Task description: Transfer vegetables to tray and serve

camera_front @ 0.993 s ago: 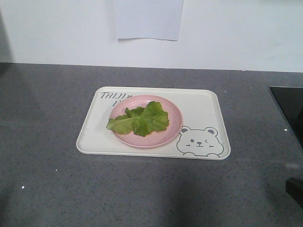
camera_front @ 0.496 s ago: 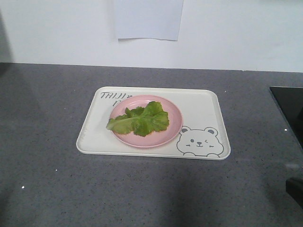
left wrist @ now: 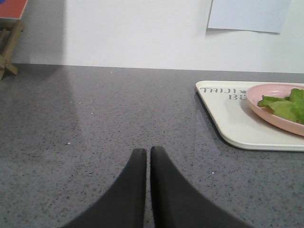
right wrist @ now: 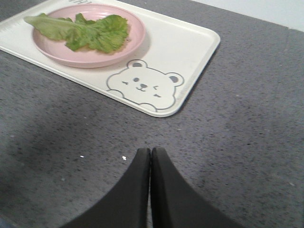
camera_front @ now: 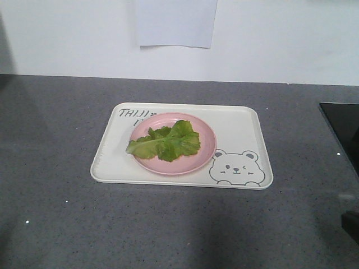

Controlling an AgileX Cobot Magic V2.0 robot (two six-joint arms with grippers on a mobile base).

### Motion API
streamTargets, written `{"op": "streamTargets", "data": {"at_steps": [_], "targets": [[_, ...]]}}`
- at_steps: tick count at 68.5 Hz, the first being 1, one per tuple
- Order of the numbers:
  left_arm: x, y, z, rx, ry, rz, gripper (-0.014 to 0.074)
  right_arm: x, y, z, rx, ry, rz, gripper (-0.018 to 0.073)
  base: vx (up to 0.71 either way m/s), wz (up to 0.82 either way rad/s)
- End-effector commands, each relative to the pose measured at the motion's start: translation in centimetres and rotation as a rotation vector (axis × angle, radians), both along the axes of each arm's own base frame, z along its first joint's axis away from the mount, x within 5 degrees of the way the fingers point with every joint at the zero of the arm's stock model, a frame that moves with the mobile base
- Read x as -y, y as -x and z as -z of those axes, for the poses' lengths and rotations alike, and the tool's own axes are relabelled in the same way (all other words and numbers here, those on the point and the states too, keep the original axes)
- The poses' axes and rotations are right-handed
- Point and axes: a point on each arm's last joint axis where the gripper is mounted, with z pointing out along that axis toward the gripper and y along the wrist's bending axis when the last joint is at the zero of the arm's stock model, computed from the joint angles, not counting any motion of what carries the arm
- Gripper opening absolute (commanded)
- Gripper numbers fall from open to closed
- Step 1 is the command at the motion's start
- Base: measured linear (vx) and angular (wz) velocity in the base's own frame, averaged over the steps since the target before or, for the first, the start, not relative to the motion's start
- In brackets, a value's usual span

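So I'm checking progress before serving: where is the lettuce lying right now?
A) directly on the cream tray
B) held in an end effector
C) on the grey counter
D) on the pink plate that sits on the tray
D: the lettuce rests on the pink plate, which sits on the tray; it is not yet directly on the tray.

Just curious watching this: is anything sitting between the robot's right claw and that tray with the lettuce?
Nothing visible. Only bare grey counter lies between the shut right gripper and the tray, where the lettuce sits on a pink plate.
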Motion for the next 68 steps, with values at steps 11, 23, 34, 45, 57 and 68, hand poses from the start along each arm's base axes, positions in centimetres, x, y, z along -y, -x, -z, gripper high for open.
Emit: {"op": "streamTargets", "data": {"at_steps": [11, 23, 34, 45, 57, 68], "targets": [[0.1, 0.0, 0.0, 0.061, 0.011, 0.011, -0.0006, 1.3, 0.9, 2.2, 0.299, -0.044, 0.134, -0.0003, 0.0, 0.0], [0.1, 0.0, 0.0, 0.061, 0.011, 0.011, -0.0006, 1.9, 2.0, 5.5, 0.473, -0.118, 0.192, -0.0003, 0.0, 0.0], [0.1, 0.0, 0.0, 0.061, 0.011, 0.011, -0.0006, 2.0, 2.1, 7.9, 0.497, -0.209, 0.219, -0.0003, 0.0, 0.0], [0.1, 0.0, 0.0, 0.061, 0.011, 0.011, -0.0006, 2.4, 2.1, 7.7, 0.509, -0.238, 0.297, -0.0003, 0.0, 0.0], [0.1, 0.0, 0.0, 0.061, 0.011, 0.011, -0.0006, 2.5, 2.2, 7.2, 0.563, -0.249, 0.319, -0.0003, 0.0, 0.0], [0.1, 0.0, 0.0, 0.061, 0.011, 0.011, -0.0006, 2.5, 2.2, 7.2, 0.568, -0.25, 0.319, -0.0003, 0.0, 0.0]]}}
